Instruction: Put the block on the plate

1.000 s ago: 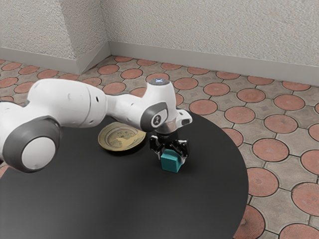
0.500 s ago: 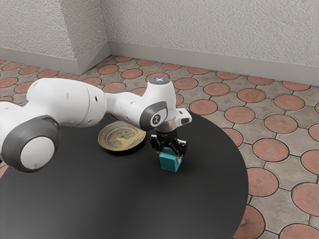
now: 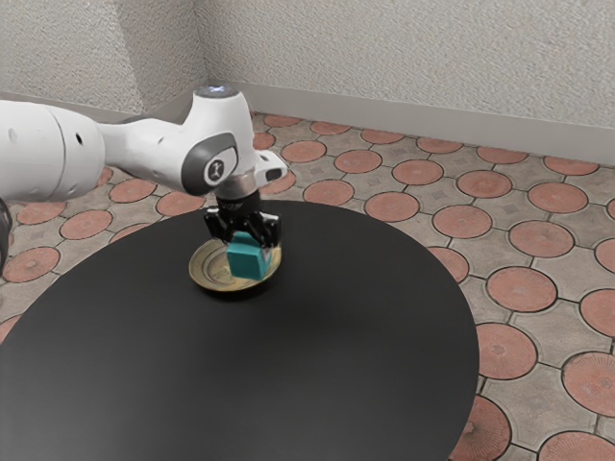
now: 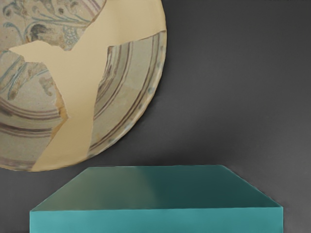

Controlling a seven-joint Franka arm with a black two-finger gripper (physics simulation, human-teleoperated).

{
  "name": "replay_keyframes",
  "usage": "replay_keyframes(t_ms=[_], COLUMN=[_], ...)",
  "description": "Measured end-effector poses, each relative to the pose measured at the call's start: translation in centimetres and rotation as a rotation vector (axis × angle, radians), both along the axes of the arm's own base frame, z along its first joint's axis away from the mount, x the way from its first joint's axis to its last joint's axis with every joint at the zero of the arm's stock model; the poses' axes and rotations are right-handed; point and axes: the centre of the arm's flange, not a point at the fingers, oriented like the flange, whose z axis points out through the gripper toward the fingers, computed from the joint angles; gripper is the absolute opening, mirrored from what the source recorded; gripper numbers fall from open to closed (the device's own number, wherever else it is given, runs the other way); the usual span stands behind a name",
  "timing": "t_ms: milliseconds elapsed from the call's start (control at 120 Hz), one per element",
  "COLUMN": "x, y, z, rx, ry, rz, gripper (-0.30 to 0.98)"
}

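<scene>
White arm (image 3: 53, 149) comes in from the exterior view's left and bends down at its grey-trimmed wrist (image 3: 217, 144), with black pincer (image 3: 251, 233) pointing at the worktop (image 3: 288, 365). Pincer is closed about the block (image 3: 246, 261), a finger on either side, gripping it near its upper part. Block is teal and flat-faced; from the side it covers part of the plate (image 3: 206, 273), toward the exterior view's right half of it. Cannot tell whether its underside touches the plate or is a little above. In the wrist view the block's top face lies close under the hand, part of it in shade, its near side brighter; a thin strip of dark worktop shows between its edge and the plate's rim. Plate is round and shallow, aged-looking: grey-green ground, brown bands running round near the rim, bluish scrollwork farther in, and a plain cream patch (image 4: 77, 92) of irregular outline across the pattern. It sits flat on the worktop, which is black, smooth, with a curved edge. Beyond: floor (image 3: 509, 293) of round reddish tiles in grey-brown paving, then a pale, rough-textured wall (image 3: 432, 58) with a smooth baseboard (image 3: 432, 122).
</scene>
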Motion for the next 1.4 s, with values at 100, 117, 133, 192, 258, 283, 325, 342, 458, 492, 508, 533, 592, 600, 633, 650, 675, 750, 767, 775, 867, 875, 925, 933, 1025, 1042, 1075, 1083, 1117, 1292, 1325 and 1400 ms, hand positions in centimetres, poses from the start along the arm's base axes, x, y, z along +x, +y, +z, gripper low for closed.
replay_keyframes(t_ms=[100,117,133,192,258,283,325,342,458,492,508,533,592,600,633,650,675,750,767,775,867,875,925,933,1025,1042,1075,1083,1117,1292,1325,1400], x=[0.2,0.5,0.8,2.5,4.8,5.7,6.9,7.4,9.5,10.0,10.2,10.4,10.7,10.7,10.7,10.7,10.6,10.3,10.2,10.2,9.3,9.1,8.2,8.0,6.3,6.0,5.3,5.1,4.4,0.9,0.3,-1.1], y=[3.8,4.4,5.0,7.1,9.5,10.1,10.7,10.9,11.7,11.8,11.8,11.8,12.1,12.1,12.2,12.3,12.2,12.1,12.1,12.1,12.0,12.0,11.5,11.5,10.0,9.6,9.2,9.1,8.8,7.5,7.3,7.2], z=[-0.2,-0.4,-0.6,-1.8,-3.0,-3.3,-3.8,-3.9,-5.2,-5.5,-5.7,-6.0,-6.6,-6.6,-6.7,-6.6,-6.5,-6.2,-6.0,-5.9,-4.4,-4.2,-3.0,-2.8,0.2,0.8,1.9,2.1,3.1,9.1,10.3,12.3], rx=[0.011,0.014,0.017,0.029,0.041,0.045,0.052,0.054,0.062,0.062,0.062,0.063,0.063,0.063,0.058,0.051,0.040,0.015,0.011,0.010,-0.008,-0.010,-0.019,-0.021,-0.035,-0.038,-0.043,-0.044,-0.048,-0.035,-0.032,-0.031], ry=[0.007,0.006,0.007,0.008,-0.003,-0.009,-0.021,-0.025,-0.042,-0.046,-0.048,-0.048,-0.046,-0.046,-0.045,-0.047,-0.049,-0.050,-0.052,-0.053,-0.059,-0.059,-0.061,-0.061,-0.078,-0.083,-0.089,-0.090,-0.097,-0.116,-0.114,-0.100], rz=[0.042,0.047,0.052,0.067,0.078,0.077,0.068,0.064,0.034,0.025,0.020,0.013,0.002,0.000,-0.003,-0.001,0.000,0.000,-0.001,-0.001,-0.006,-0.006,-0.014,-0.015,-0.041,-0.047,-0.055,-0.057,-0.063,-0.109,-0.116,-0.122], gripper=[0.39,0.39,0.39,0.39,0.39,0.39,0.39,0.39,0.39,0.39,0.39,0.39,0.39,0.39,0.42,0.44,0.47,0.53,0.54,0.55,0.60,0.60,0.62,0.62,0.64,0.65,0.65,0.65,0.66,0.67,0.68,0.68])
